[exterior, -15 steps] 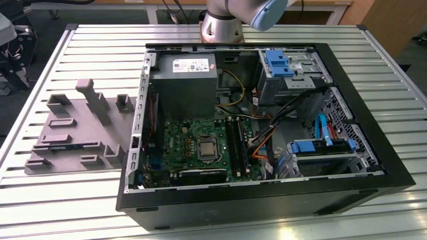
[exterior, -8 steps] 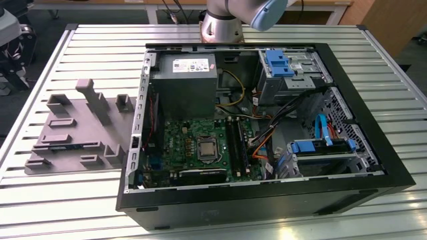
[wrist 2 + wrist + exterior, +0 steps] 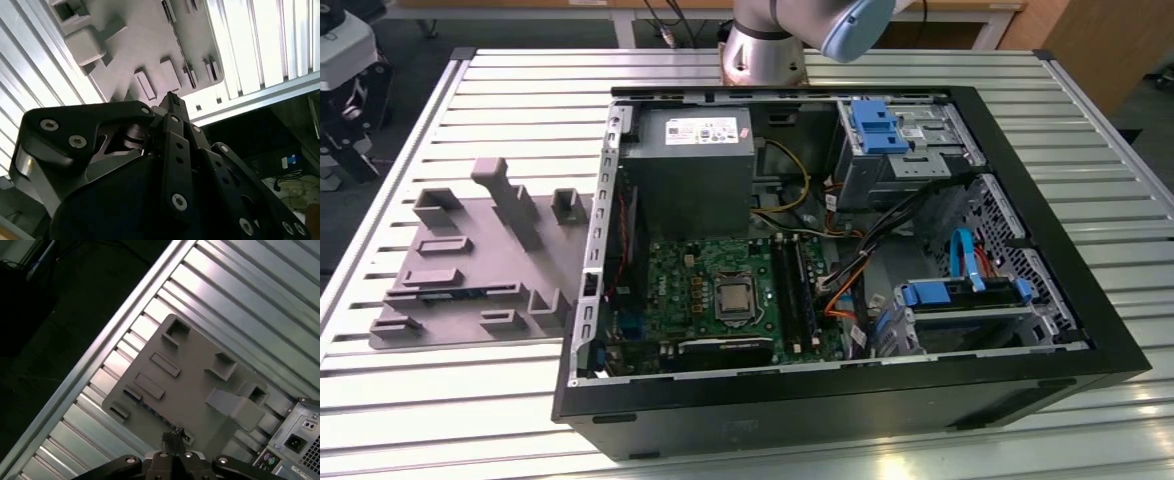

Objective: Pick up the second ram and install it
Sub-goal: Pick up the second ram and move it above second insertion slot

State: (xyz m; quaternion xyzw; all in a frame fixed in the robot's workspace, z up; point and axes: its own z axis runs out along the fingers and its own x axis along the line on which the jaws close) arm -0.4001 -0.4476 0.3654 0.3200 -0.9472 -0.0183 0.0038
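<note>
Hovering above a grey moulded plastic fixture tray (image 3: pixel 200 385), the hand (image 3: pixel 172 436) has its two black fingers (image 3: pixel 172 107) pressed together tip to tip in both wrist views. It is clenched, with nothing visible between them, and I judge it to be clear of the tray rather than touching it.

In the first wrist view the second ram (image 3: pixel 152 412), a long, thin dark-blue circuit-board stick, lies just ahead of the fingertips. It stands on edge in a slot along one side of the tray. Its long axis follows that side, and the line on which the fingers close looks slanted to it, neither along it nor square across it.

In the exterior view the same stick (image 3: pixel 460 292) sits in the near part of the tray. It runs from the exterior view's left to its right, roughly parallel to the near edge of the ribbed metal surface (image 3: pixel 494 400).

The tray rests on that surface just beside the open black computer case (image 3: pixel 1107 350), on the exterior view's left of it. Inside the case, on the green motherboard (image 3: pixel 680 290), the long black memory slots (image 3: pixel 790 285) run near to far, about crosswise to the stick, and well apart from it. Whether a slot is already filled I cannot tell.
</note>
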